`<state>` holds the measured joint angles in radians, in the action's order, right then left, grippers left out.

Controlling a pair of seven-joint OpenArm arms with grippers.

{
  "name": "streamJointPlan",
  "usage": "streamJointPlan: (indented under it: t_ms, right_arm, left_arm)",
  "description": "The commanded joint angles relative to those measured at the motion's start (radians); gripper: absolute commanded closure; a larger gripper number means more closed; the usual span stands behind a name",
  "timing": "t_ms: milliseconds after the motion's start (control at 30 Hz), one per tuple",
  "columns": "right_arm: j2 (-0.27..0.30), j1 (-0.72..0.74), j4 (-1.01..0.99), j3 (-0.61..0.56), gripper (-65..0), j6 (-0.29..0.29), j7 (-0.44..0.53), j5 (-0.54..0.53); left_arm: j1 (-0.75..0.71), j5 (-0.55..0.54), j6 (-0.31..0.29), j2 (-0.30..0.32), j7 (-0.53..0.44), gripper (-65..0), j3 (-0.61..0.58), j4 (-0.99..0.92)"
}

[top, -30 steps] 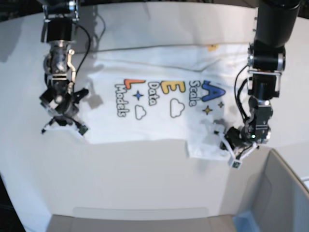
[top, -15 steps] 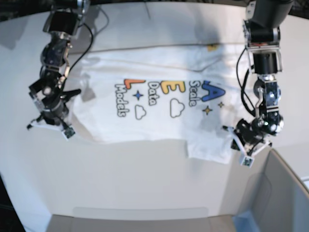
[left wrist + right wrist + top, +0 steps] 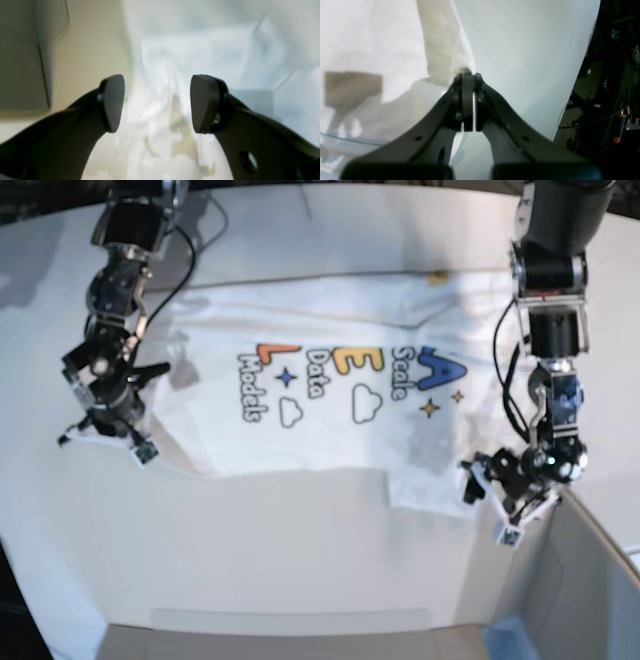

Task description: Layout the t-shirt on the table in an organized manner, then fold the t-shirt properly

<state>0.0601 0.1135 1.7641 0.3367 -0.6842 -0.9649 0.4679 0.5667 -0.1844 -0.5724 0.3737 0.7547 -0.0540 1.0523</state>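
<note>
The left wrist view was blurred, showing only pale, creased cloth between the parted fingers of the left gripper [image 3: 157, 103], which held nothing. The t-shirt [image 3: 330, 395] lay spread print-up on the table [image 3: 260, 550], its colourful lettering legible. The right gripper [image 3: 468, 100] was clamped on the shirt's hem.

Two black metal arms, looped black cables, dark curved end effector fingers [image 3: 112, 102] with flat rounded pads, small screw holes
</note>
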Motion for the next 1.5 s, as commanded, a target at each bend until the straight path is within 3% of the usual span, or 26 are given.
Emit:
streamJointPlan:
  t_ms: [0, 233, 400, 800, 1000, 1167, 1267, 1467]
  right_arm:
    - [0.007, 0.019, 0.016, 0.000, 0.0, -0.014, 0.010, 0.002]
    - [0.007, 0.007, 0.018, 0.000, 0.0, -0.014, 0.010, 0.004]
    - [0.007, 0.002, 0.016, 0.000, 0.0, -0.014, 0.010, 0.004]
    - [0.008, -0.010, 0.020, 0.002, 0.0, -0.014, 0.010, 0.004]
    - [0.008, -0.016, 0.023, 0.000, 0.0, -0.014, 0.010, 0.004]
    - [0.008, -0.016, 0.029, 0.000, 0.0, -0.014, 0.010, 0.004]
    - [0.008, -0.030, 0.052, 0.000, 0.0, -0.014, 0.010, 0.004]
    - [0.008, -0.034, 0.069, 0.000, 0.0, -0.014, 0.010, 0.004]
  left_arm:
    - [0.025, 0.001, 0.002, 0.011, -0.033, -40.5, -0.014, -0.016]
    - [0.146, 0.003, 0.002, 0.012, -0.176, -40.6, -0.165, -0.289]
    - [0.226, 0.001, 0.002, 0.008, -0.309, -40.6, -0.174, -0.498]
    - [0.276, 0.003, 0.001, 0.008, -0.433, -41.0, -0.186, -0.628]
    - [0.261, 0.003, 0.001, 0.006, -0.436, -42.5, -0.301, -0.665]
    - [0.263, 0.001, -0.001, 0.005, -0.516, -42.0, -0.347, -0.757]
    - [0.261, 0.001, -0.002, 0.005, -0.530, -36.7, -0.367, -0.775]
    - [0.260, 0.000, -0.002, 0.005, -0.524, -15.5, -0.436, -0.775]
